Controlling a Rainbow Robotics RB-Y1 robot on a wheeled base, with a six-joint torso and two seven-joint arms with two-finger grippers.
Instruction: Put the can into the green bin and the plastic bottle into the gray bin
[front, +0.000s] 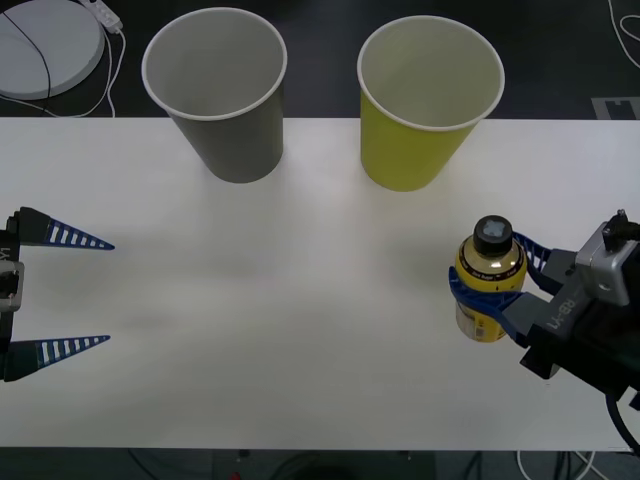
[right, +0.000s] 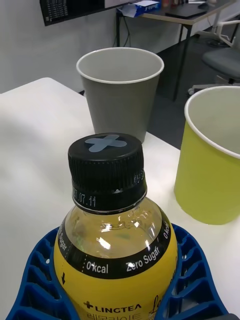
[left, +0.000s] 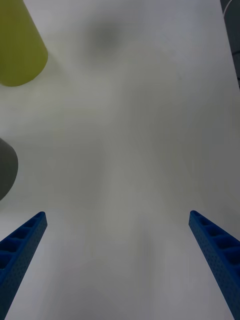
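The plastic bottle (front: 488, 282) (right: 112, 245), yellow with a black cap, is held upright above the right of the table. My right gripper (front: 487, 278) (right: 115, 300) is shut on it, blue fingers (right: 35, 285) wrapped around its body. At the back stand the gray bin (front: 225, 110) (right: 120, 95) on the left and the green bin (front: 420, 125) (right: 207, 170) on the right, both upright and open-topped. My left gripper (front: 108, 292) (left: 116, 215) hangs open over the table's left side with nothing between its fingers; the green bin (left: 17, 45) and gray bin (left: 6, 172) edge its view. The can is out of view.
The white table (front: 300, 300) stretches wide between the two arms. A round white disc (front: 45, 45) with a cable lies off the table at the back left. A desk and an office chair (right: 222, 60) stand in the room behind the bins.
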